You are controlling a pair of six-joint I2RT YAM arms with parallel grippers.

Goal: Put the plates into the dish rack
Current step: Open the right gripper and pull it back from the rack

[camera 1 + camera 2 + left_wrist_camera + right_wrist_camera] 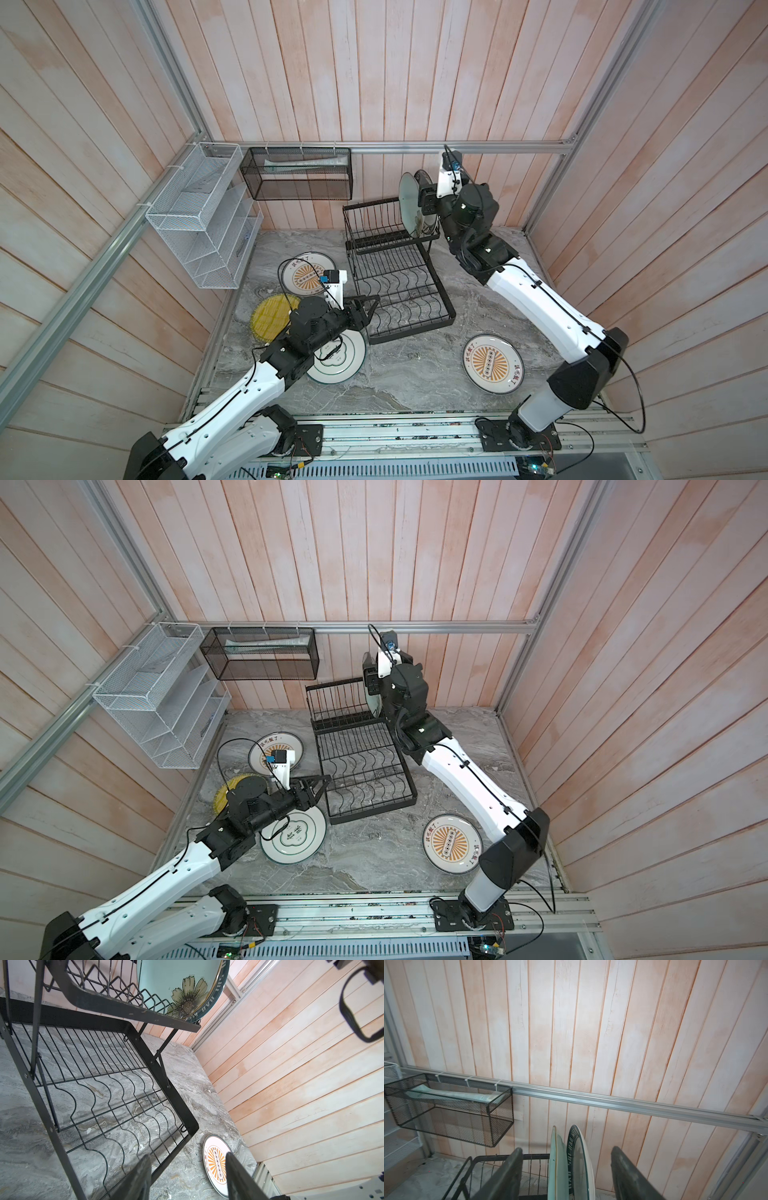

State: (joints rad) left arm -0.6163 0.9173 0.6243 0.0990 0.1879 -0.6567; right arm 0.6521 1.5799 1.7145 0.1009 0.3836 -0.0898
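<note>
Top views both show the rack [395,282] toward 12 o'clock on the surface [415,374], two plates [409,203] upright in it, four flat from its 9 to 4 o'clock. Left wrist: left gripper [188,1155] spread, empty. Right wrist: right gripper [566,1149] spread astride both upright plates, touching neither.

Between the spread fingers of the right gripper [565,1150] stands the dark-rimmed plate [218,994]. Its rim carries white capitals, and I can read "SHI HAO" before the rack hides the rest. Far ahead of the left gripper [187,1155] lies a sunburst plate [492,363] with red Chinese characters on two sides of its rim, seemingly 该吃饭了. A second sunburst plate [305,276], behind that gripper's wrist, bears the same red characters. The green-ringed plate [293,833] under the left arm shows two large dark characters I cannot make out.
</note>
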